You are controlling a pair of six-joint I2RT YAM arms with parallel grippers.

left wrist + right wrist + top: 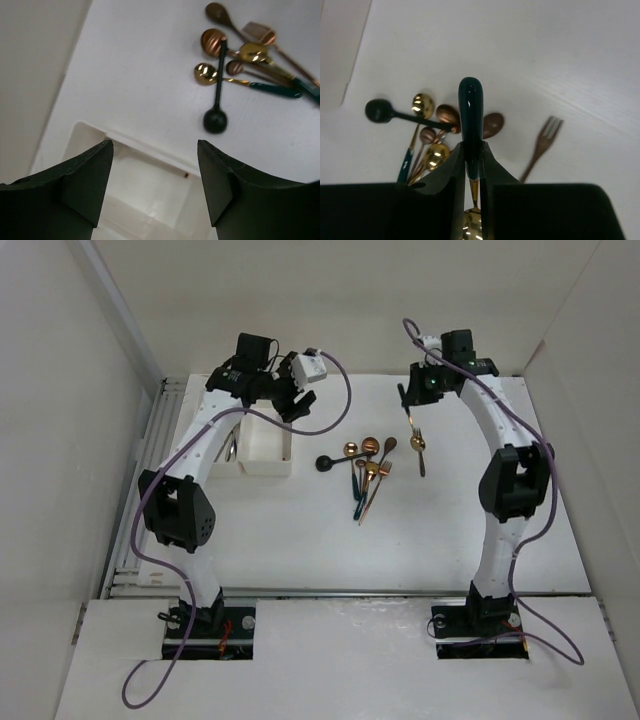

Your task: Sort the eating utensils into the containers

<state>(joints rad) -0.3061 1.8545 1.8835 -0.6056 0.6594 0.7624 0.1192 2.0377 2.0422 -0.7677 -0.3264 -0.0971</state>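
Several utensils (365, 465) lie in a loose pile mid-table: copper, gold-headed and teal-handled spoons, and a black spoon (330, 462). The pile also shows in the left wrist view (250, 60). A copper fork (542, 145) lies apart to the right. My right gripper (408, 405) is shut on a teal-handled spoon (471, 120) with a gold head and holds it above the table. The white trays (265, 445) stand at the back left. My left gripper (292, 405) hovers over a tray (145, 190), open and empty (155, 147).
White walls close in the table at the back and both sides. My left arm covers part of the left tray, where something silver (230, 452) shows. A slatted rail runs along the table's left and front edges (130, 540).
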